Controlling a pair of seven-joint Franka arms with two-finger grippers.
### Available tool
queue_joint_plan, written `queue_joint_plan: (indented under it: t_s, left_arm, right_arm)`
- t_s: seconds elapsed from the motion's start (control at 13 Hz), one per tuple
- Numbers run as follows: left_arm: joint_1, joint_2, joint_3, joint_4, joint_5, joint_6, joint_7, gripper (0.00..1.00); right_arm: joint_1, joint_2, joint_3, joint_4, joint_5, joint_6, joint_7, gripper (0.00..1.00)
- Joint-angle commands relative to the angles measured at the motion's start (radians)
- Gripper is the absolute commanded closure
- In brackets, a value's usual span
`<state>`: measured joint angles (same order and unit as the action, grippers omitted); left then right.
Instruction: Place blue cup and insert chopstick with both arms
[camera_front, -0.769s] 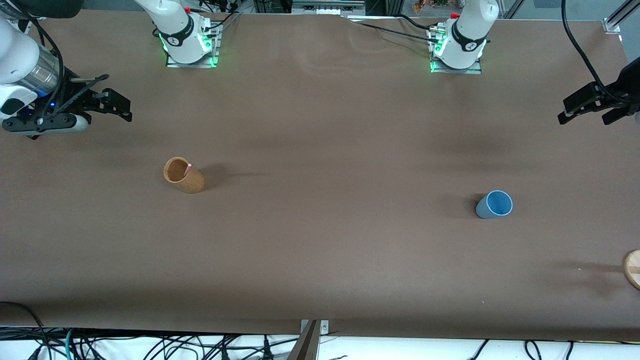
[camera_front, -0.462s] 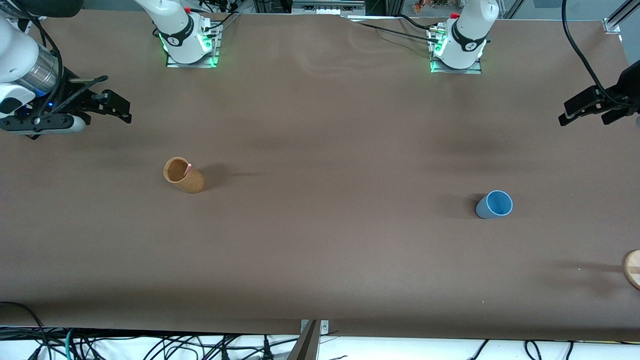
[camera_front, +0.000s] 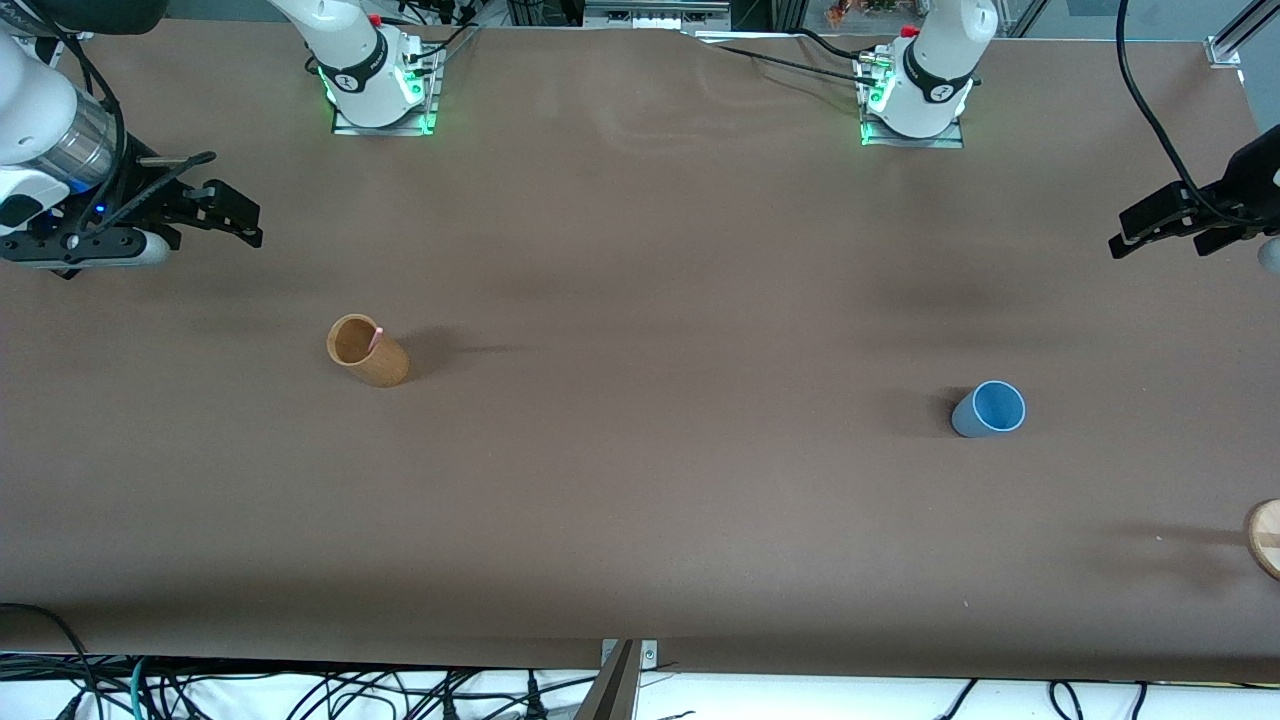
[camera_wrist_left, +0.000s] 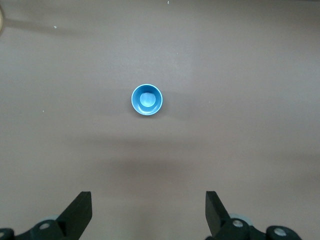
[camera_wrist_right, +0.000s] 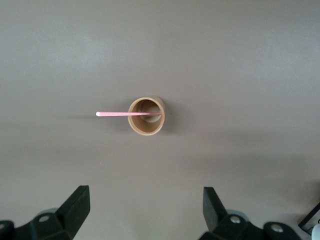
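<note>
The blue cup (camera_front: 988, 409) stands upright on the brown table toward the left arm's end; it also shows in the left wrist view (camera_wrist_left: 147, 100), empty. The pink chopstick (camera_front: 375, 338) leans inside a tan wooden cup (camera_front: 367, 351) toward the right arm's end; in the right wrist view the chopstick (camera_wrist_right: 120, 114) sticks out over the wooden cup's (camera_wrist_right: 146, 116) rim. My left gripper (camera_front: 1170, 222) is open and empty, high over the table's edge at the left arm's end. My right gripper (camera_front: 232, 213) is open and empty, high over the right arm's end.
A round wooden piece (camera_front: 1266, 537) lies at the table's edge at the left arm's end, nearer the front camera than the blue cup. The two arm bases (camera_front: 375, 75) (camera_front: 915, 90) stand along the table's top edge. Cables hang below the table's near edge.
My left gripper has shifted slightly down the view. The right arm, both cups and the chopstick have not moved.
</note>
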<state>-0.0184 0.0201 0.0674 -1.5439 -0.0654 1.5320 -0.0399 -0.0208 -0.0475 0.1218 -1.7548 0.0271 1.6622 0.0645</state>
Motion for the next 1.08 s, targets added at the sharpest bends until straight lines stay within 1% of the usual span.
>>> queue_joint_plan:
  t_s: [0.0,0.23,0.31,0.62,0.77,0.92,1.0]
  left_arm:
    - [0.012,-0.005,-0.017,-0.004,0.009,0.010,-0.012,0.00]
    - [0.012,0.000,-0.017,-0.004,0.009,0.010,-0.012,0.00]
    - [0.017,0.024,-0.017,-0.004,0.009,0.010,-0.012,0.00]
    - [-0.011,0.170,-0.018,0.016,0.021,0.022,-0.003,0.00]
    - [-0.015,0.277,-0.018,0.027,0.022,0.022,-0.003,0.00]
    - [-0.017,0.361,-0.018,0.016,0.009,0.078,-0.002,0.00]
    - [-0.021,0.380,-0.018,0.004,0.010,0.121,-0.002,0.00]
  right_arm:
    - [0.004,-0.017,0.004,-0.015,-0.012,-0.002,0.018,0.00]
    - [0.004,-0.017,0.009,-0.020,-0.012,-0.006,0.018,0.00]
    - [0.004,-0.015,0.018,-0.022,-0.012,-0.006,0.018,0.00]
    - [0.004,-0.003,0.021,-0.023,-0.010,-0.007,0.020,0.00]
    - [0.004,0.023,0.021,-0.020,-0.003,-0.006,0.044,0.00]
    - [0.008,0.063,0.021,-0.020,-0.004,0.001,0.061,0.00]
    - [0.012,0.092,0.021,-0.015,-0.006,0.007,0.064,0.00]
